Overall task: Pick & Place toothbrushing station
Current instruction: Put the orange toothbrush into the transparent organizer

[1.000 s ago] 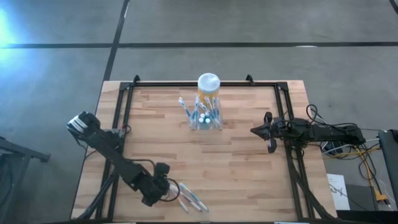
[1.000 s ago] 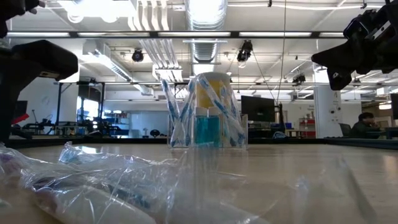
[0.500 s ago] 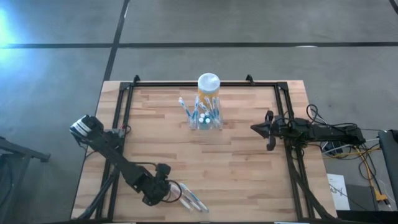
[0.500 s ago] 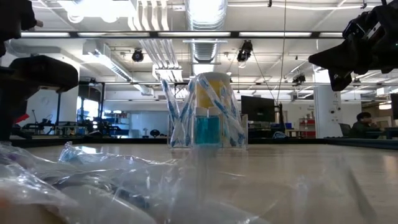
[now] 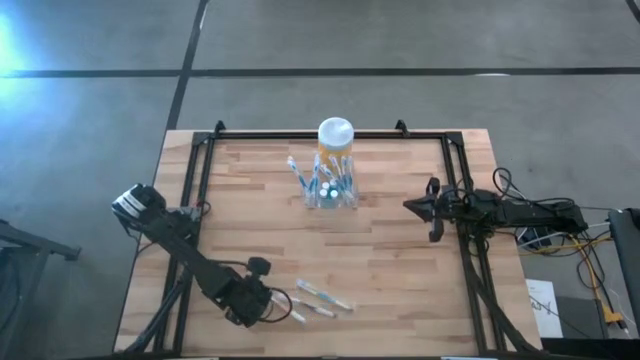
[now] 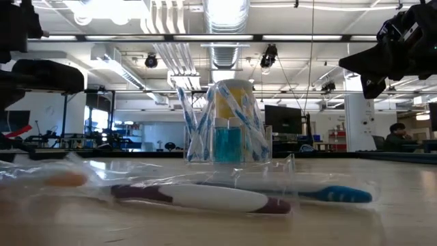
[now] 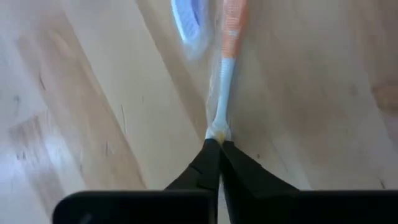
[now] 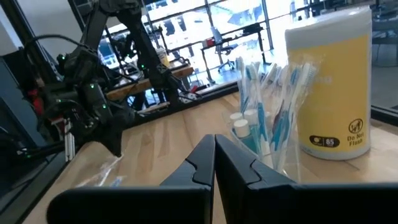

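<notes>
1. We find the toothbrushing station [image 5: 330,190] near the far middle of the table [image 5: 400,260], with the lidded jar [image 5: 335,135] just behind it at the far edge.
2. Wrapped toothbrushes [image 5: 320,298] lie flat near the front edge, left of centre and well apart from the station.
3. The left gripper [image 5: 272,302] sits at the toothbrushes' left end, its fingertips pinching the wrapper.
4. The right gripper [image 5: 420,208] hangs over the table's right side, level with the station and apart from it.
</notes>
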Robot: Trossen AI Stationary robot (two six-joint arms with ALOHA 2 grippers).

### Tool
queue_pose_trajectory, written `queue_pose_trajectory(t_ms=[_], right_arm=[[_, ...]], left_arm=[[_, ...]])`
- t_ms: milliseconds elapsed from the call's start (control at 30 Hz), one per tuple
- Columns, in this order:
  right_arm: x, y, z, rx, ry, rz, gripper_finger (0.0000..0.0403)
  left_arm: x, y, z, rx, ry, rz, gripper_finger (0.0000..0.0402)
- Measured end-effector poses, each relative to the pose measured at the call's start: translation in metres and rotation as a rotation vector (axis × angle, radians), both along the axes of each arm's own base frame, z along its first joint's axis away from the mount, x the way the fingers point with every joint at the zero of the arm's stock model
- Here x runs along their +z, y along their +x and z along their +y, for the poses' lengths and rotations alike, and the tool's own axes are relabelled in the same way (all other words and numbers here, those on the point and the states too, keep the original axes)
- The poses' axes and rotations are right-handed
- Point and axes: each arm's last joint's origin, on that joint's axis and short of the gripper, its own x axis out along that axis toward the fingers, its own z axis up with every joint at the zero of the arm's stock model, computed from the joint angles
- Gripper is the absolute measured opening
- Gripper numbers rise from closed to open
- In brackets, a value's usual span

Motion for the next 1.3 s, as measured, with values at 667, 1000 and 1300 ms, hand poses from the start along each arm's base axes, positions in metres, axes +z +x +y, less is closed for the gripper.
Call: queue_pose_trajectory(t_ms=[667,1000,1300], right_arm=[[0.012,0.000,0.000,0.005,0.046,-0.131,0.0008],[0.013,0.017,0.002,0.023,-0.003,-0.111,0.0008],[0.012,0.041,0.002,-0.008,-0.040,-0.059,0.0008]], left_arm=[[0.062,0.004,0.003,-0.017,0.279,0.018,0.0002],[0.101,0.007,0.017,-0.042,0.571,-0.040,0.0003],[0.128,0.026,0.042,-0.099,0.830,-0.088,0.0003]])
